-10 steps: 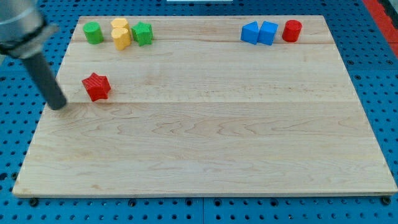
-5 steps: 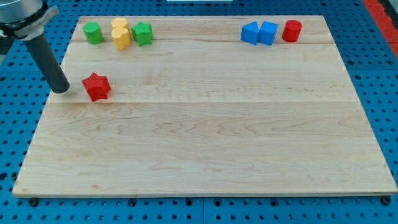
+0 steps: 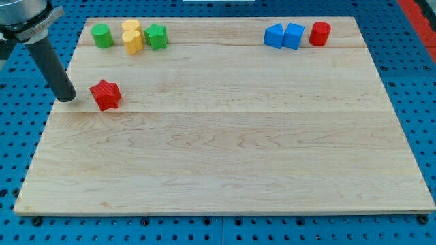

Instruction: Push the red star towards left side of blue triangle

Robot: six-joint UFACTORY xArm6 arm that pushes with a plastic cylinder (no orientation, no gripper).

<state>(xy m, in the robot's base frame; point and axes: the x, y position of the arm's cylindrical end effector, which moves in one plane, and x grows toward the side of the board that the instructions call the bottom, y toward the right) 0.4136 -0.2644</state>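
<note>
With no jaws to report, your tip (image 3: 67,99) sits just left of the red star (image 3: 105,94) at mid-left; an off-centre push may skew it past the blue triangle (image 3: 273,35), upper right.

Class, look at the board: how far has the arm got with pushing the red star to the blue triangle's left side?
Done: nothing yet; the red star sits far left of the blue triangle. In hand: my tip waits just left of the star. Left: the whole push rightward and upward.

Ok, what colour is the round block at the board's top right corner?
Red: the cylinder, clearest in the camera view.
</note>
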